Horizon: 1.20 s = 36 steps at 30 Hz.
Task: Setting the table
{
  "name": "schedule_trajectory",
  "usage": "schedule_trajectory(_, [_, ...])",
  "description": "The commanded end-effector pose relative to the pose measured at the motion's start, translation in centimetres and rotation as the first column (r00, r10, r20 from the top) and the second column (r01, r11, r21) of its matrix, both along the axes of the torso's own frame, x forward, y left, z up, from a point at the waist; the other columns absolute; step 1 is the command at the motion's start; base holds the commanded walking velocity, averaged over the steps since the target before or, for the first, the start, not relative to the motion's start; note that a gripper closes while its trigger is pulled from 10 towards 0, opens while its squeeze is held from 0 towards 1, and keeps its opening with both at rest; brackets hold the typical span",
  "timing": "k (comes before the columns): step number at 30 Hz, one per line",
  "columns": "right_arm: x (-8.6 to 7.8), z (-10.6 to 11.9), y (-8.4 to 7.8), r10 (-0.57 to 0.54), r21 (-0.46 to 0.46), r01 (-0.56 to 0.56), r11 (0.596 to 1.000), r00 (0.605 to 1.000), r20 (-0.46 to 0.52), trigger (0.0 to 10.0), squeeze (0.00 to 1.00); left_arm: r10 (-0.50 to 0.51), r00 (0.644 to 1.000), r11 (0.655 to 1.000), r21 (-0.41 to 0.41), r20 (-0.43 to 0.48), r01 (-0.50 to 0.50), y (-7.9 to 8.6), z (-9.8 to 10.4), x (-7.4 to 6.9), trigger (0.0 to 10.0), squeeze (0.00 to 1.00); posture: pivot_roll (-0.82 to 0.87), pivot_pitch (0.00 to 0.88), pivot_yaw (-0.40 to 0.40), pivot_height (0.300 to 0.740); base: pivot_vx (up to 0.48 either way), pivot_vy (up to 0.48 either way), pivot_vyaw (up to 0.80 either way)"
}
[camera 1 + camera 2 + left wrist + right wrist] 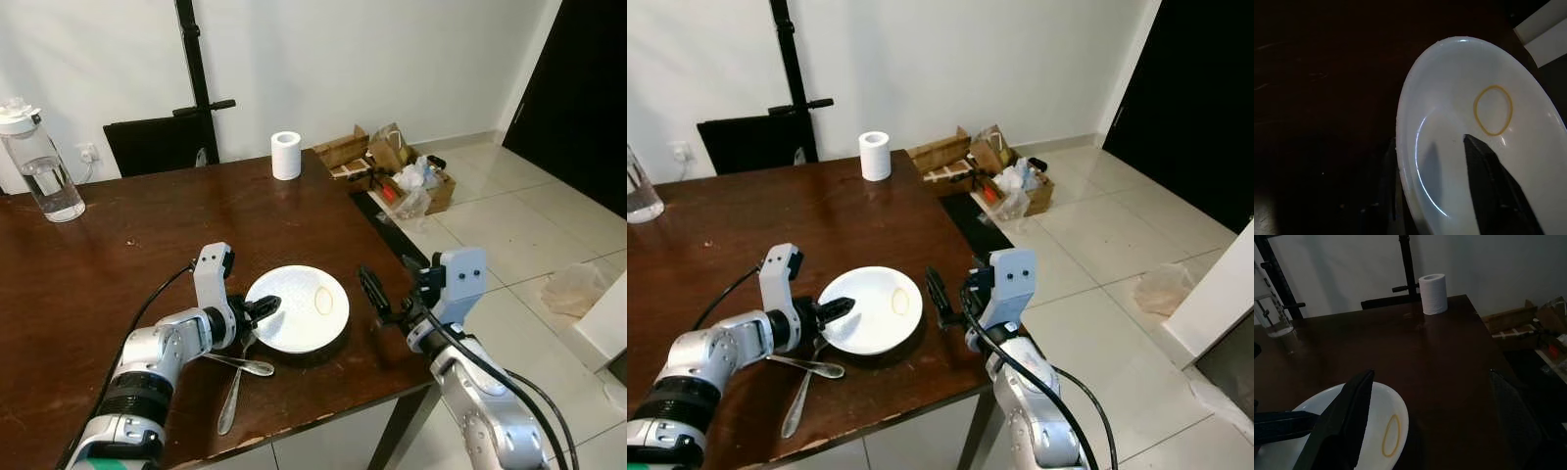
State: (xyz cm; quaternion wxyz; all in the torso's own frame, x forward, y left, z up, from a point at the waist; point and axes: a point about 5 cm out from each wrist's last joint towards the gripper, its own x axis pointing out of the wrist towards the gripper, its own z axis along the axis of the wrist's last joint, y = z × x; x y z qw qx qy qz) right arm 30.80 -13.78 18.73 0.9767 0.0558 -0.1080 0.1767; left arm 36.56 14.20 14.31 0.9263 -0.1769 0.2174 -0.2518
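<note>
Just then my left gripper (265, 309) was open astride the left rim of the white plate (304, 318), one finger (1493, 186) lying inside the dish and the other under its edge. That plate sat near the front edge of the dark wooden table (127, 264), with a yellow rubber band (1492, 110) lying in it. A spoon (242, 364) and a second utensil (231, 401) lay crossed just left of the plate, below my wrist. My right gripper (373, 295) hovered just right of the plate, its fingers spread wide and holding nothing. A paper roll (286, 155) stood at the far edge, a water bottle (39, 166) at the far left.
</note>
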Motion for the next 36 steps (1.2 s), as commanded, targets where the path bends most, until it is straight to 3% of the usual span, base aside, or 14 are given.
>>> schedule_trajectory(1, [-0.1,0.0,0.2,0.005,0.001,-0.005,1.0,1.0,-0.003,10.0,0.0,-0.001,1.0,1.0,0.008,-0.017,0.001,0.1,-0.6,-0.1,0.0,0.0,0.01,0.105,0.092,0.74,0.0,0.0,0.0])
schedule_trajectory(18, [-0.1,0.0,0.3,0.007,0.001,-0.007,1.0,1.0,-0.001,10.0,0.0,0.04,0.999,0.999,-0.018,0.004,-0.04,0.6,0.0,0.2,0.0,0.0,0.01,0.101,0.089,0.74,0.0,0.0,0.0])
schedule_trajectory(21, [-0.1,0.0,0.3,0.008,0.001,-0.008,1.0,1.0,0.0,10.0,0.0,0.058,0.998,0.997,-0.042,0.036,-0.057,0.6,0.7,0.3,0.0,0.0,0.01,0.095,0.088,0.74,0.0,0.0,0.0])
schedule_trajectory(24, [-0.1,0.1,0.4,0.006,0.003,-0.006,1.0,1.0,0.005,10.0,0.0,0.103,0.986,0.99,-0.111,0.13,-0.088,0.8,2.8,0.4,0.0,0.0,0.01,0.09,0.087,0.74,0.0,0.0,0.0])
schedule_trajectory(25, [-0.2,0.1,0.4,0.001,0.005,-0.001,1.0,1.0,0.01,10.0,0.0,0.128,0.978,0.985,-0.137,0.166,-0.106,0.9,3.7,0.4,2.7,0.0,0.01,0.088,0.085,0.74,0.0,0.0,0.0])
schedule_trajectory(26, [-0.2,0.1,0.4,0.001,0.005,-0.001,1.0,1.0,0.01,10.0,0.0,0.128,0.978,0.985,-0.137,0.166,-0.106,0.9,3.7,0.4,2.7,0.0,0.01,0.088,0.085,0.74,0.0,0.0,0.0])
schedule_trajectory(27, [-0.2,0.2,0.4,-0.006,0.006,0.006,1.0,1.0,0.015,10.0,0.0,0.15,0.968,0.981,-0.152,0.199,-0.121,1.1,4.6,0.3,9.9,0.0,0.01,0.086,0.085,0.74,0.0,0.0,0.0])
schedule_trajectory(31, [-0.4,0.3,0.5,-0.026,0.007,0.026,1.0,0.999,0.034,10.0,0.0,0.226,0.942,0.966,-0.182,0.248,-0.184,1.7,6.0,-0.2,10.0,0.0,0.02,0.083,0.083,0.74,0.0,0.0,0.0])
schedule_trajectory(33, [-0.8,0.5,0.6,-0.043,0.022,0.042,0.999,0.998,0.047,10.0,0.0,0.297,0.908,0.951,-0.171,0.294,-0.256,2.1,6.6,-1.2,10.0,0.0,0.02,0.078,0.08,0.74,0.0,0.0,0.0])
schedule_trajectory(36, [-1.0,0.5,0.3,-0.071,0.051,0.068,0.996,0.997,0.042,10.0,0.0,0.326,0.878,0.945,-0.158,0.349,-0.288,1.9,6.9,-2.4,10.0,0.0,0.02,0.075,0.076,0.74,0.0,0.0,0.0])
